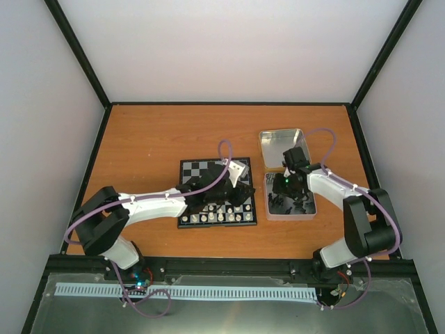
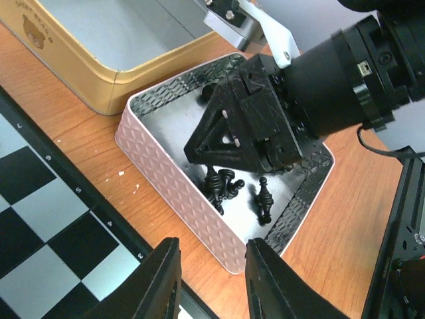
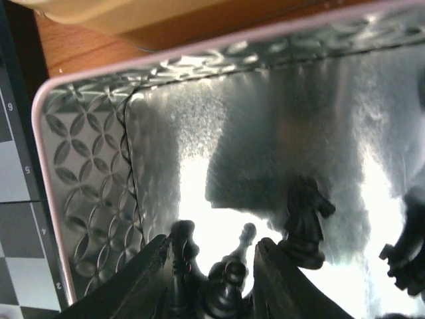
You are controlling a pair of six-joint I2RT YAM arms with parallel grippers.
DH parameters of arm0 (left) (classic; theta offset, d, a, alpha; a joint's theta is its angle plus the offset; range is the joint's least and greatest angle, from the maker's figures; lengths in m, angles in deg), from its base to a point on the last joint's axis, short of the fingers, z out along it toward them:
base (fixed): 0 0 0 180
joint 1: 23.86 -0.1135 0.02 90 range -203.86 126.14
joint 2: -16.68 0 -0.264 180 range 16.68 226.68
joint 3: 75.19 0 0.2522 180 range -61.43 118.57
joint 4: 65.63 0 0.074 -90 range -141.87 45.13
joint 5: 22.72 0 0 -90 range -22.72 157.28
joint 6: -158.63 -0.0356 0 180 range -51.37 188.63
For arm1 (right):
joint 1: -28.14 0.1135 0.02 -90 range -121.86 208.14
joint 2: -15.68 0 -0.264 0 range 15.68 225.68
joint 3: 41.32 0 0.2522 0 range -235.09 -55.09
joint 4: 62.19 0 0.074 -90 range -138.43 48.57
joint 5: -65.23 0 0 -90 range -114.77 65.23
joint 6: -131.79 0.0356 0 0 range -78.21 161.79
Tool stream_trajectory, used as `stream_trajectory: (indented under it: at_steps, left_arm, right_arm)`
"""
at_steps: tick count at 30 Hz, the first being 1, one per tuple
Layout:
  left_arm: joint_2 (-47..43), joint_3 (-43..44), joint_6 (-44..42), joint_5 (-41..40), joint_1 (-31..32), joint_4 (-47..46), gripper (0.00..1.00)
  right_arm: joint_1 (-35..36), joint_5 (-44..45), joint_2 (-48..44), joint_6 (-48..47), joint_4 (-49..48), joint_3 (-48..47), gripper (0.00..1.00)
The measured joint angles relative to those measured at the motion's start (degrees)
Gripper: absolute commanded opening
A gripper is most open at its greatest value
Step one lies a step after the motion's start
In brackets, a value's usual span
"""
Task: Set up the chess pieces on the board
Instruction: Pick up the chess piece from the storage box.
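Soft, even light fills the overhead view, leaving only faint shadows on the orange bench (image 1: 153,139). In the right wrist view the floor of the silver tin (image 3: 265,133) burns out in white glare around a dark shadow, and the nearest chess pieces (image 3: 226,282) and the right fingers (image 3: 133,286) are blurred. The left fingers (image 2: 159,286) look soft too.

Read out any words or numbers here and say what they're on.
"6" on the chessboard border, right wrist view.
"5" just below it.
"4" below that.
Print on the gold tin corner: too blurred to read.
Border marks in the left wrist view: too small to read.
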Motion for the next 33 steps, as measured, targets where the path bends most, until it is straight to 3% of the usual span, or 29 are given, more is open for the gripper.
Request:
stream_trajectory:
  at_steps: [18, 26, 33]
  left_arm:
    - [-1.2, -1.4, 1.1, 1.3, -0.4, 0.0, 0.28]
    - [-1.2, -1.4, 1.1, 1.4, -0.4, 0.0, 0.28]
    - [-1.3, -1.5, 1.1, 1.4, -0.4, 0.0, 0.28]
  right_arm:
    - [0.1, 1.5, 5.5, -0.4, -0.9, -1.7, 0.27]
    - [0.2, 0.2, 5.4, 0.9, -3.1, -0.7, 0.11]
    - [0.2, -0.4, 4.1, 2.2, -2.6, 0.2, 0.09]
